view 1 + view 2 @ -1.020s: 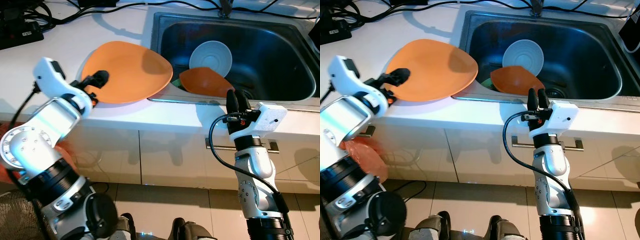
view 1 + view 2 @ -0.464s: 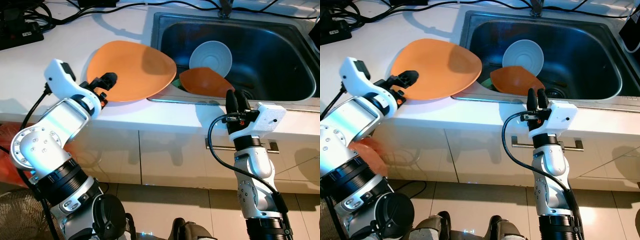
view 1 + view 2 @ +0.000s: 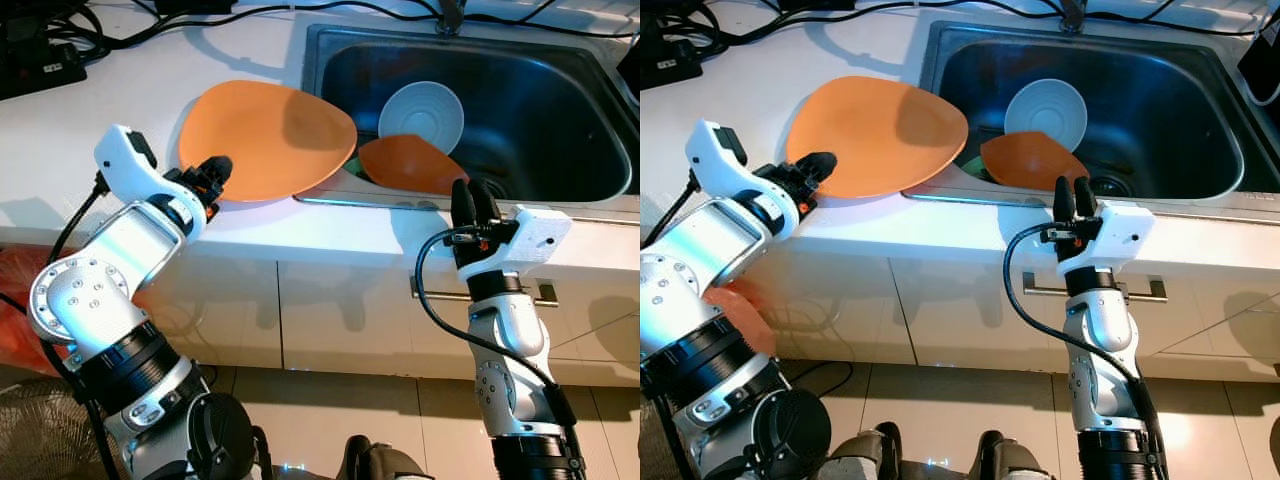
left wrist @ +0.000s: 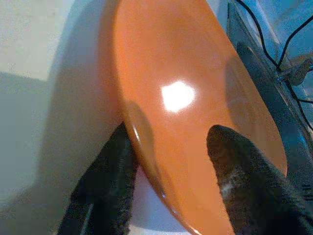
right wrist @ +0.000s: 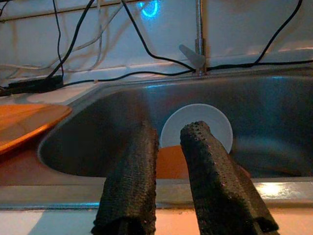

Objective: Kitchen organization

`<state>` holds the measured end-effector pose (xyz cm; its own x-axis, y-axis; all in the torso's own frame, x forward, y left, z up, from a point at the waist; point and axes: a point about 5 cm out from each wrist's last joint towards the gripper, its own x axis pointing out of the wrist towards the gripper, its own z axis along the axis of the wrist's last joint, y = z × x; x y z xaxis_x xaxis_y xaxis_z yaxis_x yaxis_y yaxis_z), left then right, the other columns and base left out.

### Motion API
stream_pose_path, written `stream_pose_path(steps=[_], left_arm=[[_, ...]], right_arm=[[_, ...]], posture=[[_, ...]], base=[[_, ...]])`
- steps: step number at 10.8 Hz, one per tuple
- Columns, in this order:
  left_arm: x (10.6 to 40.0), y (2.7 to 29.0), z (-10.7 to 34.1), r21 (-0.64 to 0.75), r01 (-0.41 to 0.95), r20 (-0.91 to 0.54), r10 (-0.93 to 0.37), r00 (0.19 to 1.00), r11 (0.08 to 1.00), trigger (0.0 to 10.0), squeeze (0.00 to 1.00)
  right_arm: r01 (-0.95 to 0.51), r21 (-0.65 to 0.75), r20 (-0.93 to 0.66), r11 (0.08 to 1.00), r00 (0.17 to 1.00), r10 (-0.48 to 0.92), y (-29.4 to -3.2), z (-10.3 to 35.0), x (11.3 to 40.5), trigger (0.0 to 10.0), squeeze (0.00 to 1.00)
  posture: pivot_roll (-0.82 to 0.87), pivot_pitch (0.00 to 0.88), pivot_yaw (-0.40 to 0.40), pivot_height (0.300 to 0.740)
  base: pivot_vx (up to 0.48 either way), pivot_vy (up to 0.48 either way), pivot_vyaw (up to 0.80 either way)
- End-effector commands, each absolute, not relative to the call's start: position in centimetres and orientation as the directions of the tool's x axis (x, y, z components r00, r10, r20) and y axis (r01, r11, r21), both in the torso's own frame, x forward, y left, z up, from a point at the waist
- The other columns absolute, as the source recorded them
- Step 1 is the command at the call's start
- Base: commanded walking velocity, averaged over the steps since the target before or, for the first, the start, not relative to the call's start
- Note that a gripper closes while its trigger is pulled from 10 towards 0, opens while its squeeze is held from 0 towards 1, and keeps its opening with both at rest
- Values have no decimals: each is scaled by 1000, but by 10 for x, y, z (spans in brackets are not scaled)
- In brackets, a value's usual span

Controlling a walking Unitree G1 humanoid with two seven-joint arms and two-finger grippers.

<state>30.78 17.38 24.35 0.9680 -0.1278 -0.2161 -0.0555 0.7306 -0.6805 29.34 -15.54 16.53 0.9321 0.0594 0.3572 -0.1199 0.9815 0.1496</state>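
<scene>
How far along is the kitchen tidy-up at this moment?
Nothing looks finished. In hand: the left gripper has its fingers either side of the rim of the large orange plate, which lies on the white counter overhanging the sink. Left: a white bowl and a smaller orange plate sit in the sink. The right gripper hovers open at the counter's front edge.

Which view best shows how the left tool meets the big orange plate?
The left wrist view: the left tool has one finger over the large orange plate and one under its rim. The eye views show the whole plate, only its right edge over the steel sink's rim, contact hidden.
</scene>
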Motion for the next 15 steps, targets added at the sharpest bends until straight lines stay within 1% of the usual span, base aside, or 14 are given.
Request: stream_pose_path(steps=[1,11,12,13,14,15], left_arm=[[308,168,233,-677,-76,-267,-148,952,732,0,0],[309,165,235,-680,-63,-252,-151,956,731,0,0],[309,164,237,-681,-52,-234,-150,961,731,0,0],[310,165,250,-657,-2,-155,-132,979,754,0,0],[309,165,270,-626,88,-17,-126,992,775,7725,0],[308,164,282,-604,132,57,-123,991,786,10000,0]], right_arm=[[-123,159,273,980,959,76,-154,148,293,10000,0],[-132,156,266,979,960,86,-153,148,295,10000,0],[-131,157,266,979,960,86,-153,148,295,10000,0],[-131,157,266,979,960,86,-153,147,295,10000,0],[-131,158,265,979,960,86,-153,147,295,10000,0],[-130,159,265,979,961,84,-153,147,295,10000,0]], posture=[[124,210,-24,740],[127,207,-30,740],[128,206,-30,740],[128,205,-30,740],[126,203,-30,740],[126,202,-29,740]], base=[[0,0,0],[0,0,0],[0,0,0],[0,0,0],[0,0,0],[0,0,0]])
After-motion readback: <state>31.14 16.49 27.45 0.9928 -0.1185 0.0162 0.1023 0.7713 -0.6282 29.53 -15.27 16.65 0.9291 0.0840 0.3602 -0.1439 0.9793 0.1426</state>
